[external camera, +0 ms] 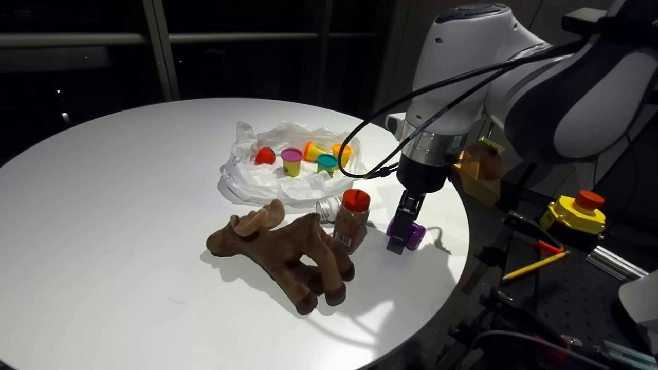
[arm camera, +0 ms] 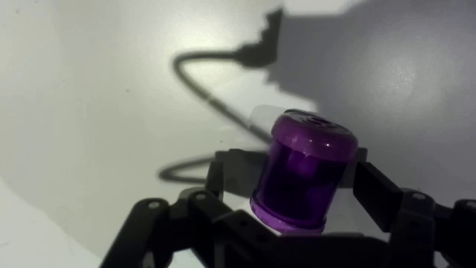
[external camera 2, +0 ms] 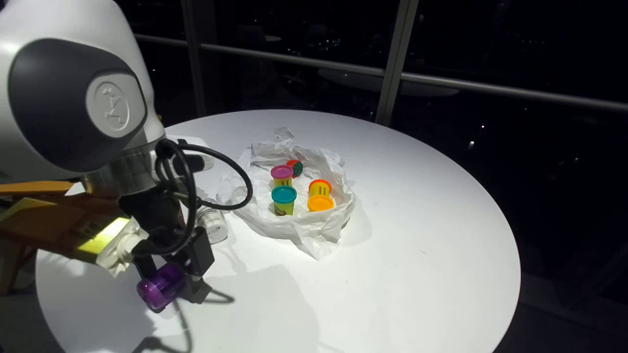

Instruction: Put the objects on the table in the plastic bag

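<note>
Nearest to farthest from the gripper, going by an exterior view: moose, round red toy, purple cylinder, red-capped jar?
1. Purple cylinder: between the open jaws of the gripper.
2. Red-capped jar: on the table, image-left of the gripper.
3. Moose: on the table, head pointing away.
4. Round red toy: in the bag, toward image left.

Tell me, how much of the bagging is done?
Looks done: four tubs and a red toy sit in the plastic bag.
In hand: the open gripper straddles the purple container, not holding it yet.
Left: that one, plus the plush moose, red-capped jar and white bottle, outside the bag.
</note>
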`<state>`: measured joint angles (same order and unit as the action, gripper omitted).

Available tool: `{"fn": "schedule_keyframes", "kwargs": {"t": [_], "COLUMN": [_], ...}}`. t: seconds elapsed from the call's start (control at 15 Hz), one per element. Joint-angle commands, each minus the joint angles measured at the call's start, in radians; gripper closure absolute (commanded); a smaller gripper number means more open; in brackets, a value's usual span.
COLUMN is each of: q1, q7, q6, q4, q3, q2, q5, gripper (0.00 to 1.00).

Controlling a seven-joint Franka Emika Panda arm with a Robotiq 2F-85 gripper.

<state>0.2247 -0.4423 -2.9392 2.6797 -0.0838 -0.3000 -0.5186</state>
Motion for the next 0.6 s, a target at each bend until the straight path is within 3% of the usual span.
{"fn": "schedule_keyframes", "kwargs": {"t": [0.0,0.27,0.47,0.53], "q1": [-0.002,-0.010,-0.048,-0.020], "q7": [-0.011,0.005,0.066,0.106], "q6": [-0.028,0.035,0.159,0.196], "q4": [-0.023,-0.036,-0.097,-0.127], "q3": [-0.015,-0.012,0.051,0.038], "q2": [-0.024,-0.001,0.037,0.051], "q5": [0.000,0.016,0.101,0.159], "gripper": [0.46,0.78,0.80,0.80]}}
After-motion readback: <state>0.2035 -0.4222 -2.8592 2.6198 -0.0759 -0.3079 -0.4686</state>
